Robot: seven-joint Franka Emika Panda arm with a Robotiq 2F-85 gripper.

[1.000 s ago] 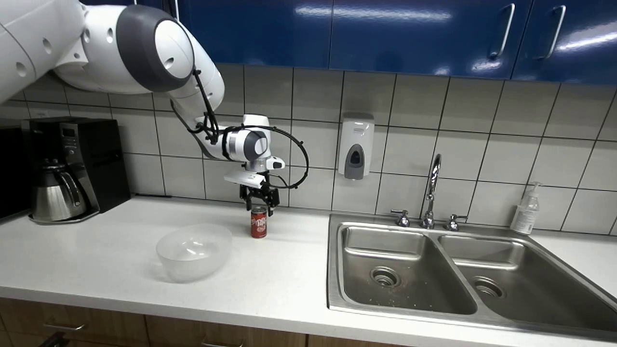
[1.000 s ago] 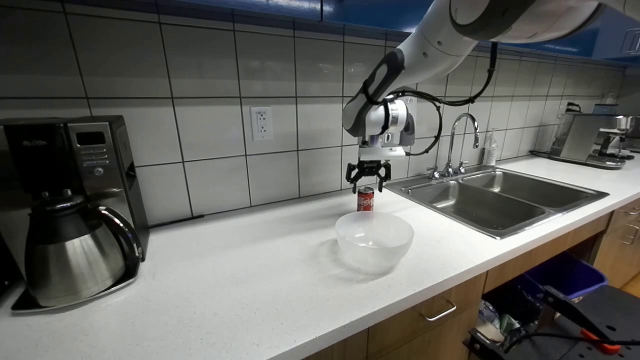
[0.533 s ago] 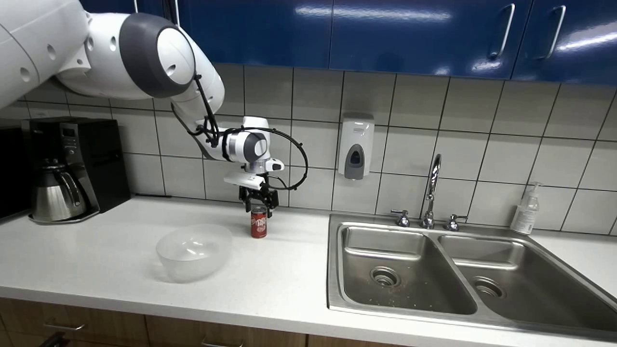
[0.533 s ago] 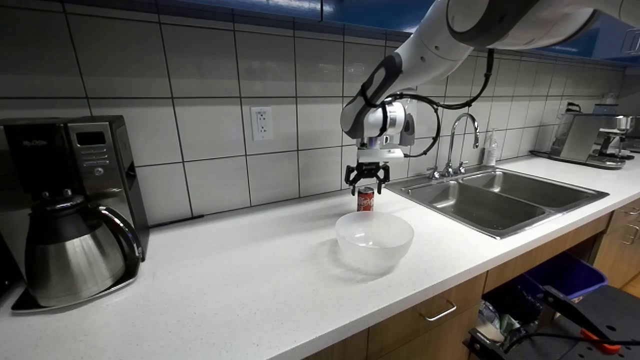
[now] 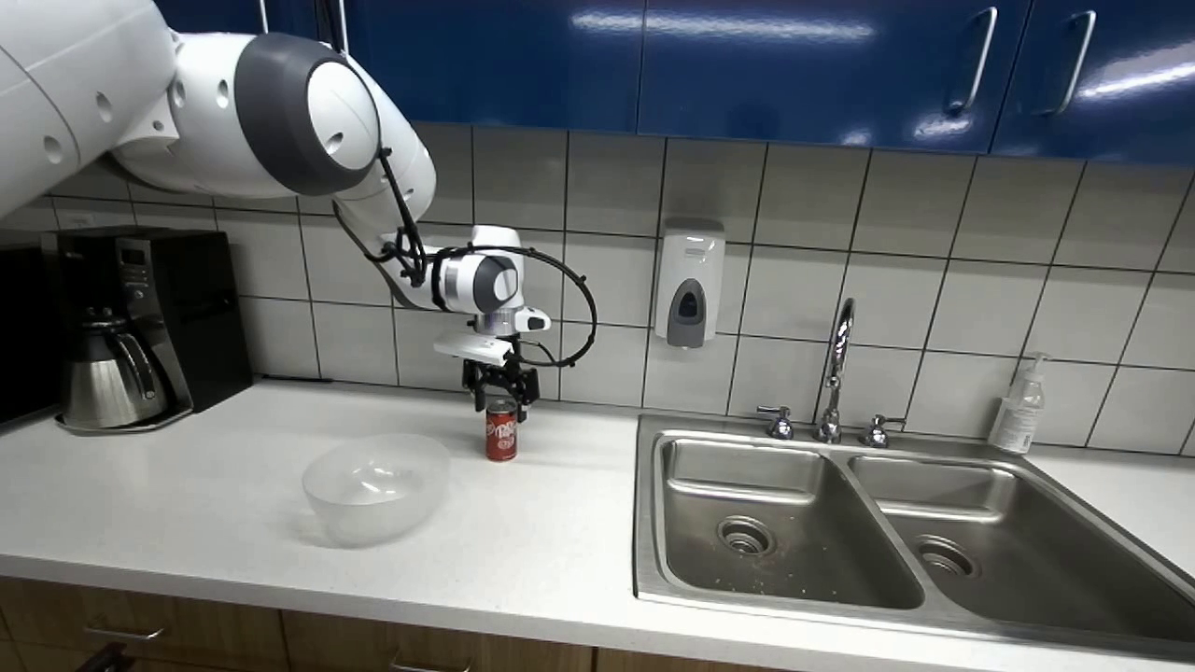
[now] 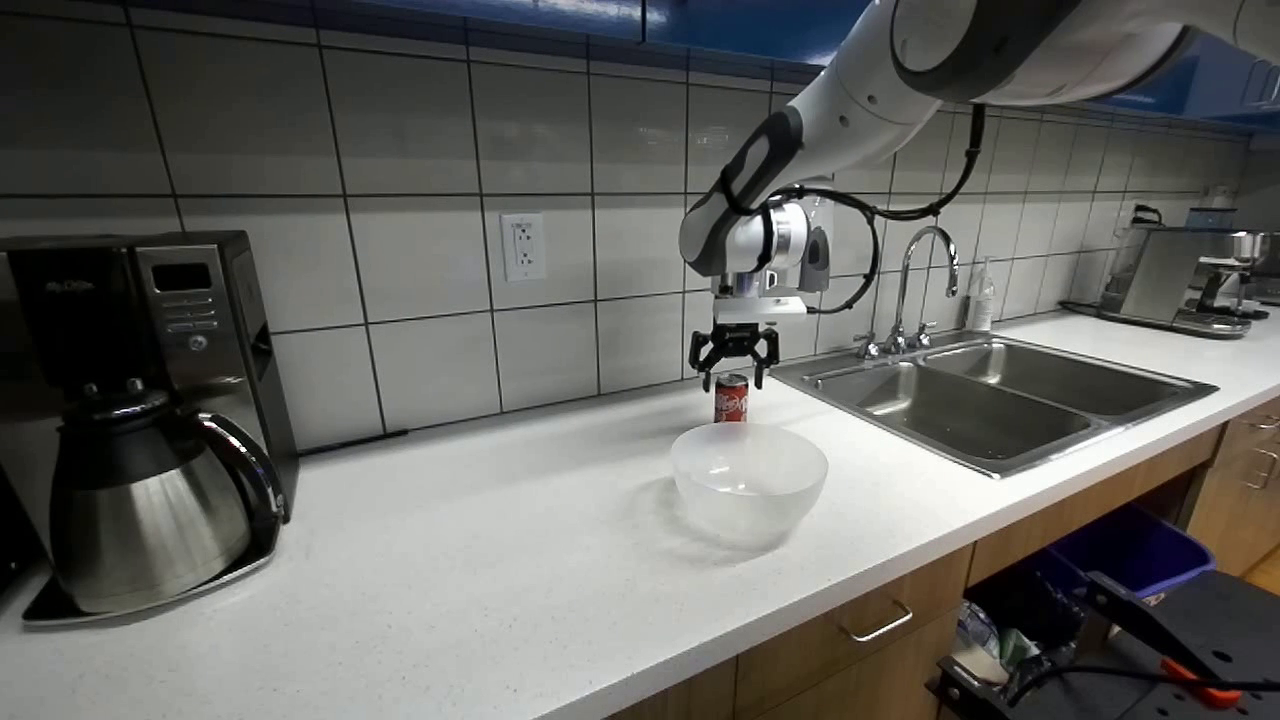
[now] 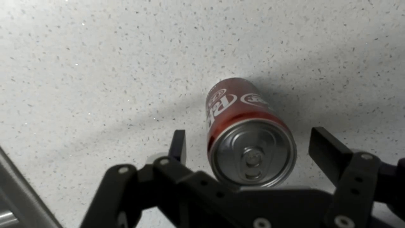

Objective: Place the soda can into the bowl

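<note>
The grasp seems to be the step in hand: the gripper (image 6: 733,382) hangs at the top of the can (image 5: 501,434), its fingers (image 7: 179,144) spread wide — one to each side, neither touching it. The can stands upright on the counter (image 5: 560,523), near the bowl (image 6: 750,510) but outside it — so the next move likely calls for sinking a little lower, then closing evenly before any lift.

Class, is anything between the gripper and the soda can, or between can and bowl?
Nothing visible does. The open gripper straddles the soda can; on the way, likely only the rim of the bowl needs clearing.
</note>
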